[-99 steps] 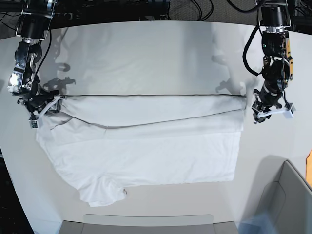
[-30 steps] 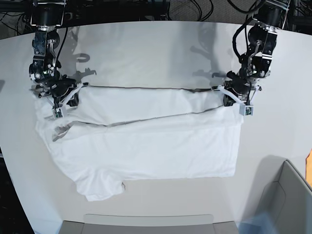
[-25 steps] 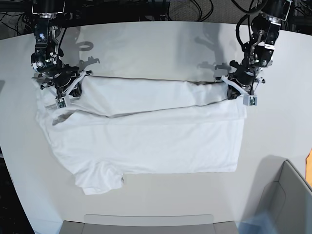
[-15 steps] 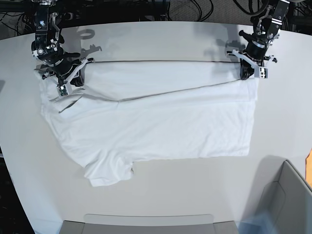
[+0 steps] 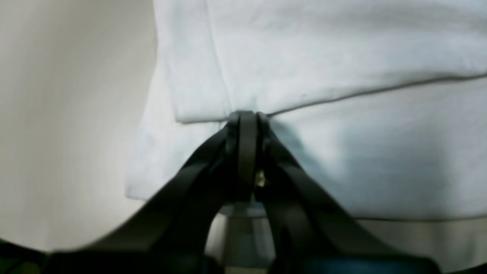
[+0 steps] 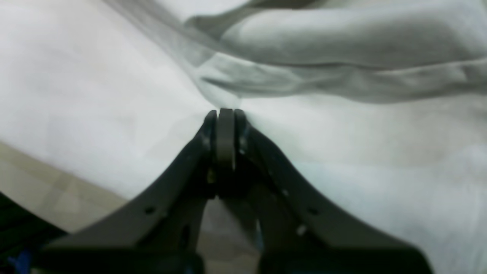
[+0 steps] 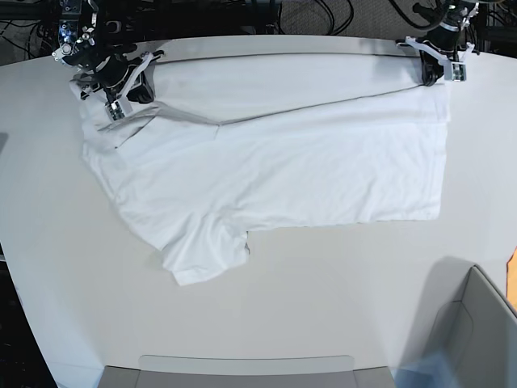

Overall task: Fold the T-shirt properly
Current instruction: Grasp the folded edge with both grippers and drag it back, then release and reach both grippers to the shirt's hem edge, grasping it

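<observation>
T-shirt lay spread on tabletop, far edge stretched. Left gripper and right gripper: jaws pinched on folded edge. Fabric soft, light, limp; best held at corners.

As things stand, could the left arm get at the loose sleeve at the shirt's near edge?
Probably not yet. The left gripper is shut on the T-shirt at its far corner, and the sleeve lies across the table, nearer the right gripper, itself shut on cloth.
</observation>
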You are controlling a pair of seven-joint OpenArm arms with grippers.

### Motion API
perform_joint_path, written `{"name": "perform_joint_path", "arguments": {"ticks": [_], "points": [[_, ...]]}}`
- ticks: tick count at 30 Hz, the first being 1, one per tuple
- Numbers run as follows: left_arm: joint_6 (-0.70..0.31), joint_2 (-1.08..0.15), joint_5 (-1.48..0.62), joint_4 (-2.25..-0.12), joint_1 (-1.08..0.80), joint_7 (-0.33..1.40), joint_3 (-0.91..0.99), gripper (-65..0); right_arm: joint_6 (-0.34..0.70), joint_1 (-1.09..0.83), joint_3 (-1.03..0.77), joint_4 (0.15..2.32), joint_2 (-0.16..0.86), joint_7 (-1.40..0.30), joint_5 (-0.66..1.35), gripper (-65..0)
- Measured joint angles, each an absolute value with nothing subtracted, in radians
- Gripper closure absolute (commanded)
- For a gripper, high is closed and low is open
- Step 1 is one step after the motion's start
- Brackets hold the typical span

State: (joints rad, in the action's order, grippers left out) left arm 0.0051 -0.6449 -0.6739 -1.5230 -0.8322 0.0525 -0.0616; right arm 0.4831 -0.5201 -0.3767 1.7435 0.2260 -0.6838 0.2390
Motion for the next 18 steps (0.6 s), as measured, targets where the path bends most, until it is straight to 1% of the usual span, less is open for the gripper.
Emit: {"name": "perform_joint_path", "arguments": {"ticks": [5,10,15,18], "points": [[0.056,-0.638,-0.674,-1.626,-0.846,0.191,-0.039,0.0,0.484,-0.516,-0.383,1.799,0.189,-0.746,0.200,0.0],[0.070,-0.637,-0.681,-1.713,-0.854,0.274,-0.039,0.0,0.471,-0.493,-0.443,1.890,0.152,-0.789,0.153,0.0],[0.051,-0.636,-0.686,-1.788,-0.863,0.294,-0.038,0.0,0.471,-0.458,-0.503,1.999,0.105,-0.779,0.162,0.0],[0.059,-0.633,-0.691,-1.840,-0.862,0.289,0.017,0.0,0.471,-0.420,-0.527,2.027,0.099,-0.791,0.158,0.0]]}}
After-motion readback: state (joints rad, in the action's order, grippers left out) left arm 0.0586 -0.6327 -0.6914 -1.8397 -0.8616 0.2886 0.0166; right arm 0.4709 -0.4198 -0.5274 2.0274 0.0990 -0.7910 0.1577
